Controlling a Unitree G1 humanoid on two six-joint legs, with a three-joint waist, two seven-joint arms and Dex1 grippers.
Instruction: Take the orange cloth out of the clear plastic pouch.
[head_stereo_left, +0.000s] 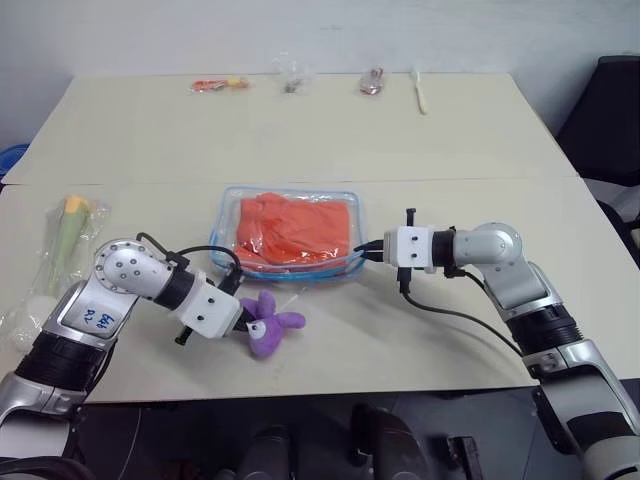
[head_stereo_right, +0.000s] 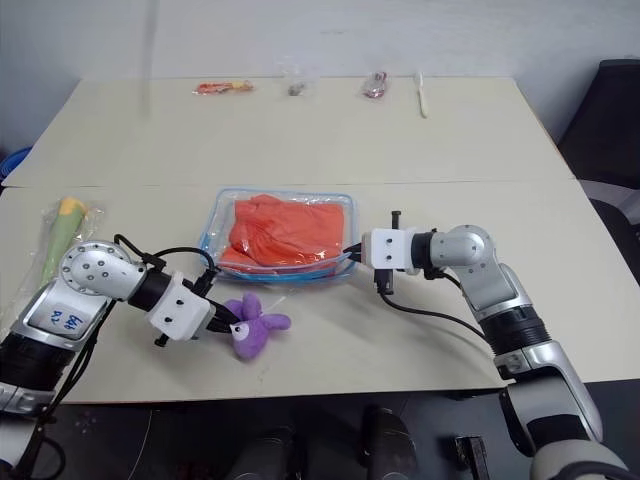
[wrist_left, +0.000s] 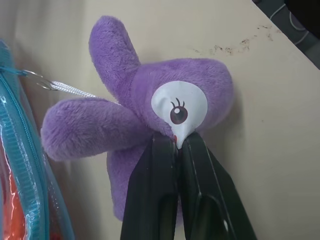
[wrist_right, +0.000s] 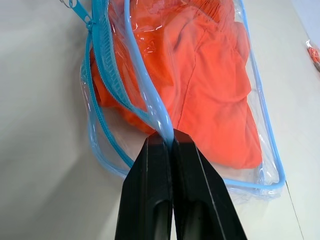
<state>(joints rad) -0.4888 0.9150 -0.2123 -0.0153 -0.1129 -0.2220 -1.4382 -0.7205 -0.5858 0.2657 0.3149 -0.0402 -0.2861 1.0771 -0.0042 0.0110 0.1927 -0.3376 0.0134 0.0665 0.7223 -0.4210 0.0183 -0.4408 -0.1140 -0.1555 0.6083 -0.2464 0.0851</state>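
Observation:
The clear plastic pouch (head_stereo_left: 290, 192) with its light blue zipper edge lies flat mid-table, and the orange cloth (head_stereo_left: 295, 228) sits folded inside it. My right gripper (head_stereo_left: 366, 252) is shut on the pouch's right edge; the right wrist view shows the pinched plastic lip (wrist_right: 161, 117) and the cloth (wrist_right: 210, 85) behind it. In front of the pouch lies a purple plush toy (head_stereo_left: 270, 325), with my left gripper (head_stereo_left: 246, 322) shut on it. The left wrist view shows the fingertips (wrist_left: 165, 150) clamped on the plush (wrist_left: 165, 85). A thin cord (wrist_left: 70, 89) runs from the plush toward the zipper.
A green and yellow item in a clear bag (head_stereo_left: 65, 235) lies at the left edge. Along the far edge are an orange packet (head_stereo_left: 220, 85), a small clear bag (head_stereo_left: 292, 80), a pinkish item (head_stereo_left: 373, 80) and a white utensil (head_stereo_left: 420, 92). A black chair (head_stereo_left: 610, 110) stands to the right.

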